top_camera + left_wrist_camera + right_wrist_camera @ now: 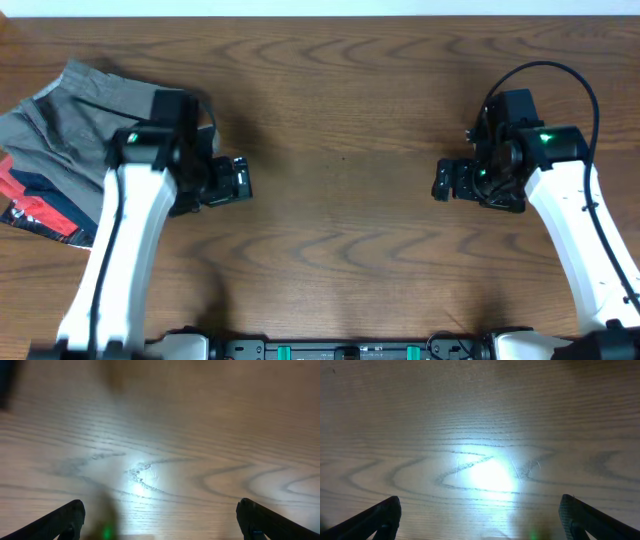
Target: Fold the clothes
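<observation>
Your grey shorts (60, 120) are lying on top of a stack of clothes near the table's (340, 100) nine-o'clock edge, sitting at about ten o'clock from the left jaws, which are hanging wide apart over bare wood, as are the far-off right jaws, making the left arm (125, 240) nearer.

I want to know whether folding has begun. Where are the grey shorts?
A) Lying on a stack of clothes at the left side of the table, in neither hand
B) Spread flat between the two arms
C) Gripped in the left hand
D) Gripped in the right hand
A: the grey shorts lie on the stack of clothes at the table's left side, while the left hand and right hand are open over bare wood.
</observation>
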`<control>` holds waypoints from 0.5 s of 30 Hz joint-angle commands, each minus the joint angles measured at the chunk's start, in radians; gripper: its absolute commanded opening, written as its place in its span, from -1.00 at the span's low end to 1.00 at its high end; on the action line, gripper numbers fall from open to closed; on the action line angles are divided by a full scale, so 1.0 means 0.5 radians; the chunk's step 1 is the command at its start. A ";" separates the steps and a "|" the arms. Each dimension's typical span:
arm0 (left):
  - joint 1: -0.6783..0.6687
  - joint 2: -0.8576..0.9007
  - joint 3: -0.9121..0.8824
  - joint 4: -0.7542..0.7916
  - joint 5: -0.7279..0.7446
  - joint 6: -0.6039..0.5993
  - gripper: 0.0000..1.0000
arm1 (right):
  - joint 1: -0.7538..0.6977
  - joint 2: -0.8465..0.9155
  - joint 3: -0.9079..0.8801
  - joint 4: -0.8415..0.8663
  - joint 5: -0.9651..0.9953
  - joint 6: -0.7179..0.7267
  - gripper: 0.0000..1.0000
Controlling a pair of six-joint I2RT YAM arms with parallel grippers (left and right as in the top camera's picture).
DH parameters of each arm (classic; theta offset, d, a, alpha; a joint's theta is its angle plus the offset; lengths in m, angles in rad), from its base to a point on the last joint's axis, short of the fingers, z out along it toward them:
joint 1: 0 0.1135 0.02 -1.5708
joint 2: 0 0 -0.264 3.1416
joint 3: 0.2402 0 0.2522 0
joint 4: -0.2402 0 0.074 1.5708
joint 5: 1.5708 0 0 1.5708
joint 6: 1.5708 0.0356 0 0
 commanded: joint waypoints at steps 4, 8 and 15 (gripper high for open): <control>-0.140 -0.693 -0.076 0.195 -0.365 0.076 0.96 | 0.016 -0.350 -0.005 0.123 0.186 0.117 0.99; -0.206 -1.209 -0.243 0.397 -0.436 0.075 0.96 | 0.114 -0.732 -0.110 0.389 0.407 0.127 0.98; -0.208 -1.756 -0.404 0.464 -0.436 0.075 0.96 | 0.243 -1.374 -0.385 0.761 0.837 0.176 0.98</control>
